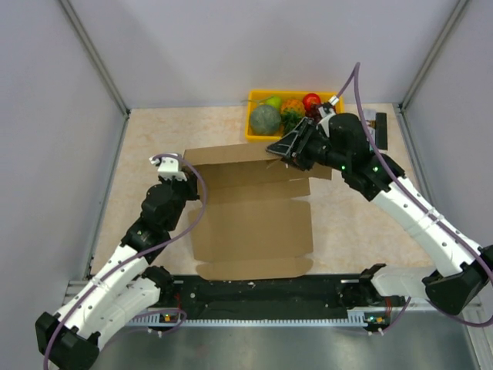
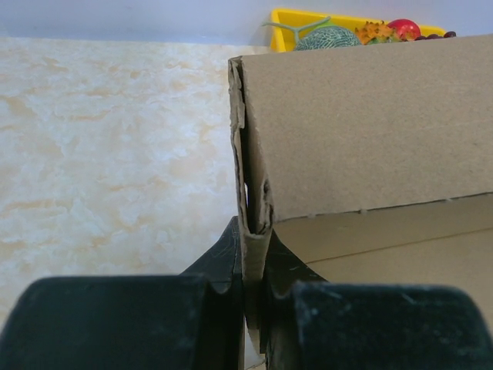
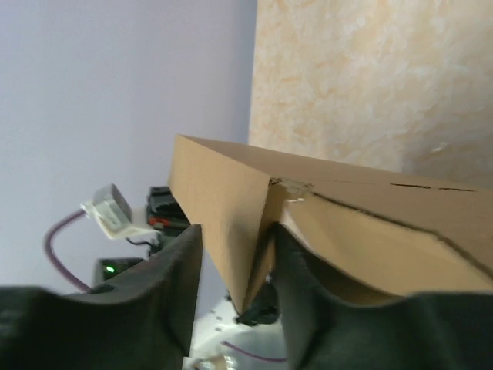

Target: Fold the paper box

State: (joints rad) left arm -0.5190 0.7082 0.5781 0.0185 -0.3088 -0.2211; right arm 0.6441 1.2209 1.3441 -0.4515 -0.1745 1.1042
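The paper box (image 1: pixel 254 223) is a brown cardboard sheet lying in the middle of the table, its back wall folded upright. My left gripper (image 1: pixel 179 171) is shut on the box's back left corner. In the left wrist view the fingers (image 2: pixel 253 239) pinch the folded edge of the wall (image 2: pixel 370 131). My right gripper (image 1: pixel 285 150) is at the back right corner. In the right wrist view its fingers (image 3: pixel 237 231) sit on both sides of a folded wedge of cardboard (image 3: pixel 223 185) and touch it.
A yellow tray (image 1: pixel 249 116) of fruit stands just behind the box's back wall, also seen in the left wrist view (image 2: pixel 289 19). A small dark carton (image 1: pixel 380 127) lies to the right of the tray. Grey walls enclose the table on three sides.
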